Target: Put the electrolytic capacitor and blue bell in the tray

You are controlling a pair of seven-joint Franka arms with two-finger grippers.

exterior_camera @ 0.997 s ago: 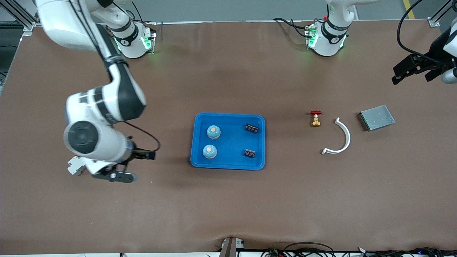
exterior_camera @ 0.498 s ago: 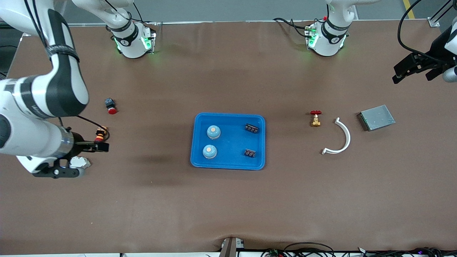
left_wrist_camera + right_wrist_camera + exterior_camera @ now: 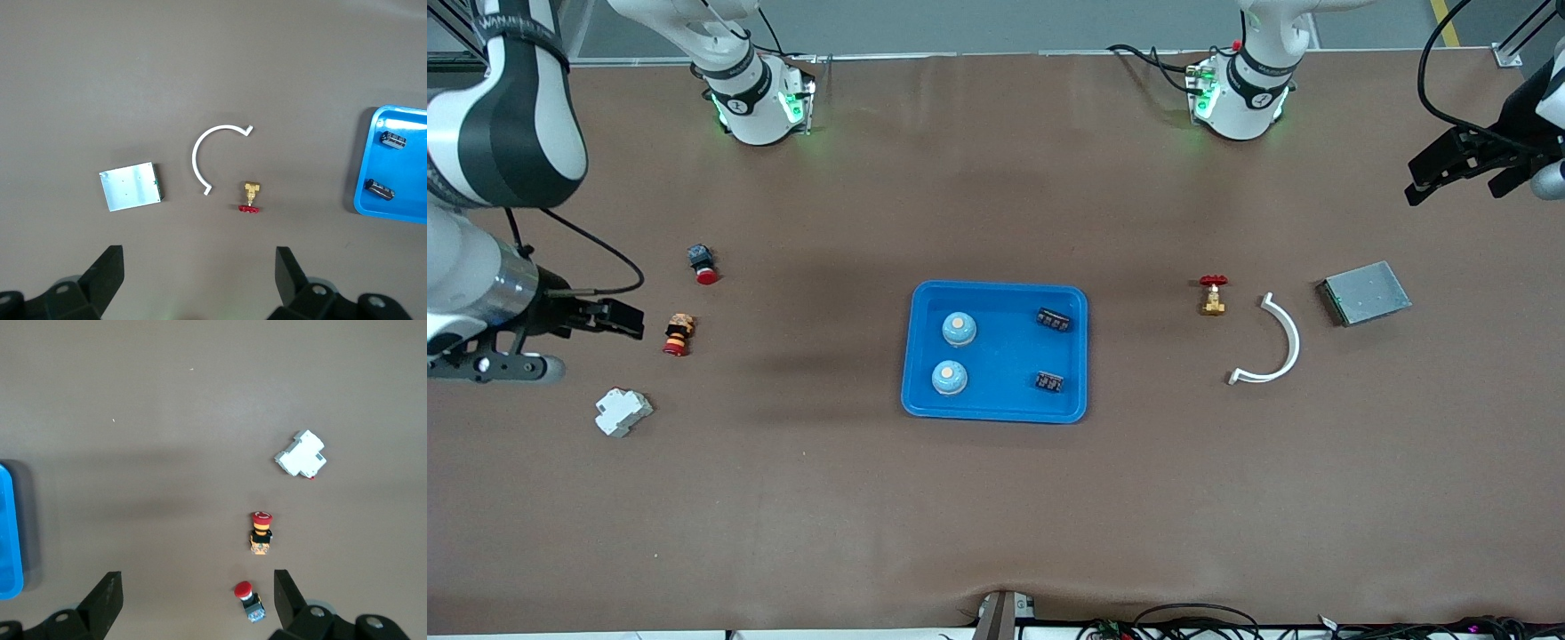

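The bright-blue tray (image 3: 996, 286) lies mid-table. In it stand two blue bells (image 3: 959, 328) (image 3: 949, 378) toward the right arm's end. Two dark electrolytic capacitors (image 3: 1053, 319) (image 3: 1048, 382) lie in it toward the left arm's end. My right gripper (image 3: 627, 318) hangs open and empty over the table beside a red-capped button (image 3: 678, 334); its wrist view shows the tray's edge (image 3: 8, 533) and the open right gripper (image 3: 197, 580). My left gripper (image 3: 1432, 178) hangs open and empty over the left arm's end of the table. The left wrist view shows the left gripper (image 3: 198, 257), the tray (image 3: 368, 167) and both capacitors (image 3: 393, 139) (image 3: 379, 189).
Toward the right arm's end lie a dark button with a red cap (image 3: 703, 263) and a white plastic block (image 3: 623, 412). Toward the left arm's end sit a brass valve with a red handle (image 3: 1212, 295), a white curved strip (image 3: 1276, 342) and a flat grey metal box (image 3: 1366, 292).
The right arm has swung away from the tray toward its own end of the table, uncovering the two buttons and the white block. The left arm has barely moved.
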